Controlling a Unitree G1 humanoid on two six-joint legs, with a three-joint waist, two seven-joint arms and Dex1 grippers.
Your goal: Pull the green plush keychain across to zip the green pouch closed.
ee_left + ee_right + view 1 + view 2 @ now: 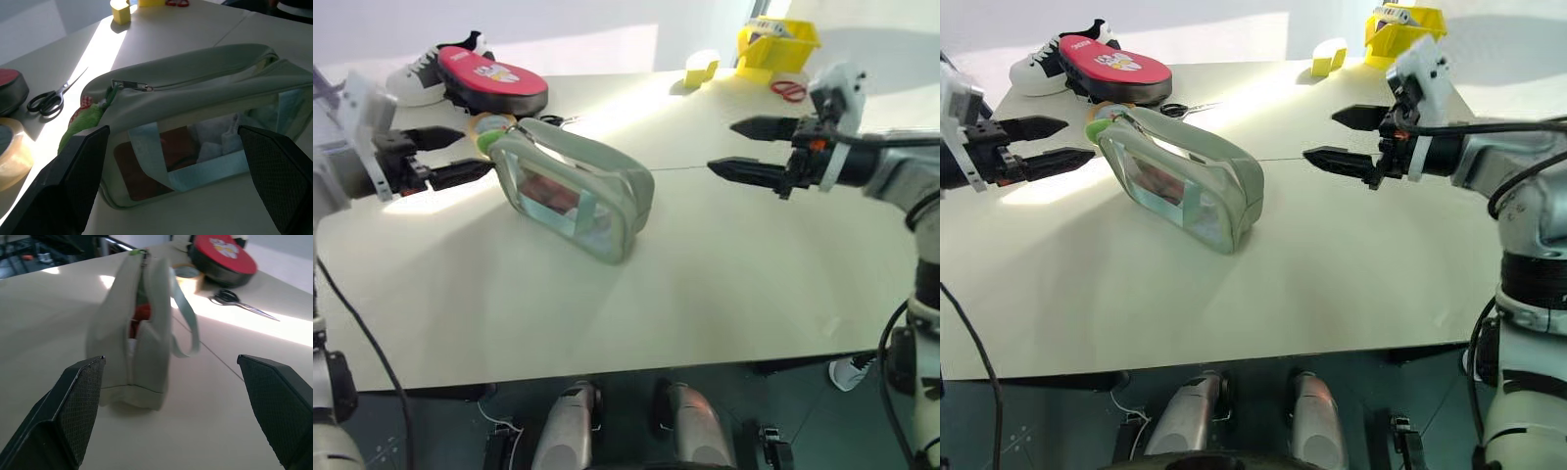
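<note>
The cream table (724,294) is bare along its near edge. Just left of the frame's centre, the green pouch (607,181) stands on it with its clear window facing the near left and red items showing through. The zipper is open, with the pull at the pouch's far-left end. There the green plush keychain (487,143) hangs, a little apart from the tan tape roll (493,123) just behind it.

At the left edge, the left gripper (445,157) points toward the keychain, fingers spread wide and empty, its tips just short of the plush. At middle right, the right gripper (744,147) is also spread wide and empty, aimed at the pouch's other end and well apart from it.

Further back in the upper left, black scissors (46,100) lie beside the roll, then a red oval case (494,78) leans on a white sneaker (416,73). At upper right sit a yellow block (702,69), red scissors (788,91) and a yellow bin (776,44).
</note>
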